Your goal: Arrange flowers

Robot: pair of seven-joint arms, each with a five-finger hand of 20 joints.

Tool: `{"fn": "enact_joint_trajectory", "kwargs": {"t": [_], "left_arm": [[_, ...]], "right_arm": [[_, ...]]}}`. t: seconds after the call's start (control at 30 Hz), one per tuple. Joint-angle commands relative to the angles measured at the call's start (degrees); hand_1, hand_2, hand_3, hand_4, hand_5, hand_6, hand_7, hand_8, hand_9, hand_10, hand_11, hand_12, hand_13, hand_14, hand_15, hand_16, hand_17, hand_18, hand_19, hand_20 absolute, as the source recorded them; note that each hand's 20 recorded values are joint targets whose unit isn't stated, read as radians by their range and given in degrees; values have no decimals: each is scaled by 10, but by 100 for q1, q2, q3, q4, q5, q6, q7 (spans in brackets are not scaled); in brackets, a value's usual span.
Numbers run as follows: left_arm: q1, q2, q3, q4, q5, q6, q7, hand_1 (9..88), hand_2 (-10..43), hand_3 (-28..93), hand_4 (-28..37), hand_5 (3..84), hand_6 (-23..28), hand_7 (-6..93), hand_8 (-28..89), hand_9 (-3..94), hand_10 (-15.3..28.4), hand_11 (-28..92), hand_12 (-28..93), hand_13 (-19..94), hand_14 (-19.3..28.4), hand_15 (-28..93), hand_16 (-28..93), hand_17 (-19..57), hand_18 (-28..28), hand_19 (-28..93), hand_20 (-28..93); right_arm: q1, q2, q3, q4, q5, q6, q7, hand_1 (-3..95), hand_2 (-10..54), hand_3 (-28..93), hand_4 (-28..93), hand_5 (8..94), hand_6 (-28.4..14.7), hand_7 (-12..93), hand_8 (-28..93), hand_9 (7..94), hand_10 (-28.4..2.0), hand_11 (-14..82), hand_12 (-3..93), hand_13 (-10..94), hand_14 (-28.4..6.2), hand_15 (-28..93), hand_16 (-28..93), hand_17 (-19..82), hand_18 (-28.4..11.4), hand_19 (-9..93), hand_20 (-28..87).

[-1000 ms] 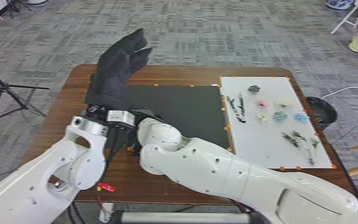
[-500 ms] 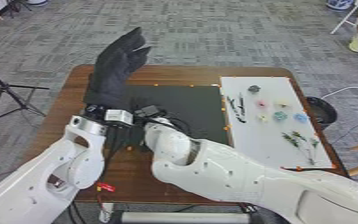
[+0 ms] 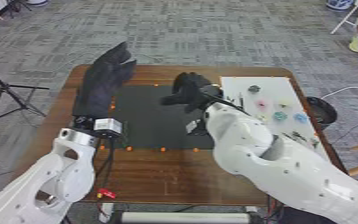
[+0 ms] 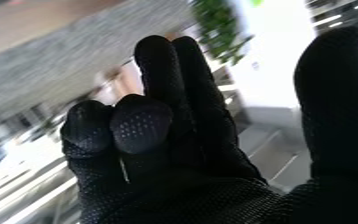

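right hand over the black mat, kinda half open and empty, left hand at the mat's left edge, fingers pretty straight, flowers on the white board right of the mat

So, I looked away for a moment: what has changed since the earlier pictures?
The right robot hand swung right, away from the left arm, to above the black mat; the left robot hand drew back slightly toward the robot. The flowers stayed on the white board.
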Motion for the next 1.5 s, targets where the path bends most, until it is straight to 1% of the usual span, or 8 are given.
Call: {"fn": "enact_joint_trajectory", "kwargs": {"t": [0.03,0.23,0.4,0.57,0.77,0.9,1.17,1.5], "left_arm": [[888,26,-253,-128,45,76,-193,281,-16,654,-237,310,27,161,-74,237,115,194,196,195,136,264,63,-95,195,381,123],[945,10,-343,-149,53,71,-175,282,-16,652,-236,310,27,161,-74,236,115,196,196,195,136,265,63,-95,195,382,123],[786,41,-319,-112,23,85,-42,283,-15,650,-236,310,27,161,-74,235,115,197,196,194,135,265,63,-96,195,382,123],[732,56,-340,-96,6,83,-24,283,-15,649,-236,310,27,161,-74,234,115,197,195,193,135,265,63,-96,195,382,123],[826,82,-438,-132,-15,109,-11,282,-15,650,-236,310,27,163,-75,234,115,198,195,194,135,265,63,-96,195,382,123],[956,111,-519,-184,-34,188,-5,282,-15,650,-236,310,27,162,-75,234,115,198,194,194,135,265,63,-96,195,383,123],[980,104,-495,-188,-34,178,4,283,-14,650,-237,311,28,162,-75,235,116,199,194,194,136,267,62,-96,195,384,123],[965,118,-477,-180,-48,163,0,282,-13,651,-238,311,28,161,-74,235,116,201,194,194,136,267,62,-96,195,384,123]], "right_arm": [[-2237,2679,2164,-359,-547,-109,657,305,-95,596,-283,529,-78,356,-94,580,-156,511,371,587,-131,839,391,338,-216,932,580],[-3289,3018,3178,-220,-779,-644,862,290,-95,625,-283,553,-68,378,-106,601,-155,528,394,599,-130,836,388,336,-215,932,573],[-4063,3126,3829,-235,-746,-1058,1123,327,-95,592,-283,562,-67,366,-105,602,-155,494,389,597,-127,817,400,327,-218,922,556],[-4831,3260,4511,-403,-603,-1168,1216,342,-95,554,-283,586,-66,343,-94,623,-152,485,385,597,-125,810,398,324,-219,918,548],[-5910,3379,5619,-652,-293,-1587,1179,381,-95,455,-283,596,-65,339,-88,629,-151,491,397,603,-124,807,401,325,-220,919,546],[-6622,3459,6243,-811,-58,-1539,1081,405,-95,393,-283,600,-64,340,-89,634,-150,493,396,606,-125,807,400,326,-220,919,545],[-6838,3424,6319,-860,191,-1546,985,410,-95,372,-283,608,-62,340,-88,643,-147,499,398,615,-122,806,399,332,-221,927,539],[-5964,3403,5218,-729,97,-1330,967,389,-95,409,-283,618,-58,347,-92,652,-147,499,396,625,-119,805,398,339,-217,932,534]]}}
